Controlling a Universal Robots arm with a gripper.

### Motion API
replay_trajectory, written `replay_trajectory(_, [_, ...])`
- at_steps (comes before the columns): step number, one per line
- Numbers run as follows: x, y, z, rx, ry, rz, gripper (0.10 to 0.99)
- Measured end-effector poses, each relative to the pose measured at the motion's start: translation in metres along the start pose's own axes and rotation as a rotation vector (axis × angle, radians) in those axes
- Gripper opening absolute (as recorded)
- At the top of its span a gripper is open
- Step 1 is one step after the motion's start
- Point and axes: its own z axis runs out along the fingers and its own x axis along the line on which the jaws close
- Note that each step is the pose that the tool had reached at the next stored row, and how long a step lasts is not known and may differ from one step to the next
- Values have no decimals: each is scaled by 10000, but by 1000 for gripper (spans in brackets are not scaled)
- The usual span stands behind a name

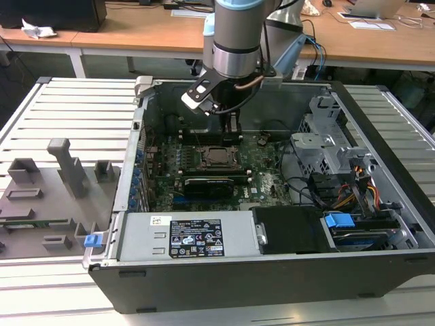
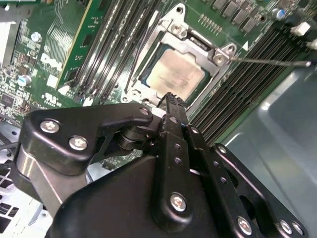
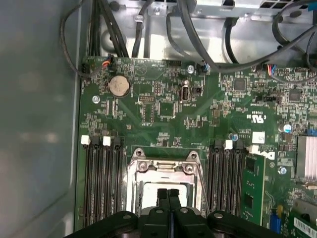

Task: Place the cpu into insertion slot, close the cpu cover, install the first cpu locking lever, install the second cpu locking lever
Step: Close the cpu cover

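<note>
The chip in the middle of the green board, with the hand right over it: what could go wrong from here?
The hand hangs with its fingers shut close over the cpu and the cpu cover. Pressing down off-centre might scrape the chip's metal top. The thin wire lever sticks out sideways over the memory slots. It looks hard to catch, so it could slip free or bend.

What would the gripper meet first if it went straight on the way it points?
Probably the metal top of the cpu, seen through the open middle of the cpu cover; the gripper points at it in both wrist views. Depth is unclear, so the cover's edge is possible.
</note>
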Motion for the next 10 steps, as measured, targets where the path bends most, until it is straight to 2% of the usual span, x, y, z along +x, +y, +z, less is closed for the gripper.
replay_trajectory(2, [2, -43, 0, 0, 0, -1, 106])
replay_trajectory(10, [4, -91, 2, 0, 0, 0, 106])
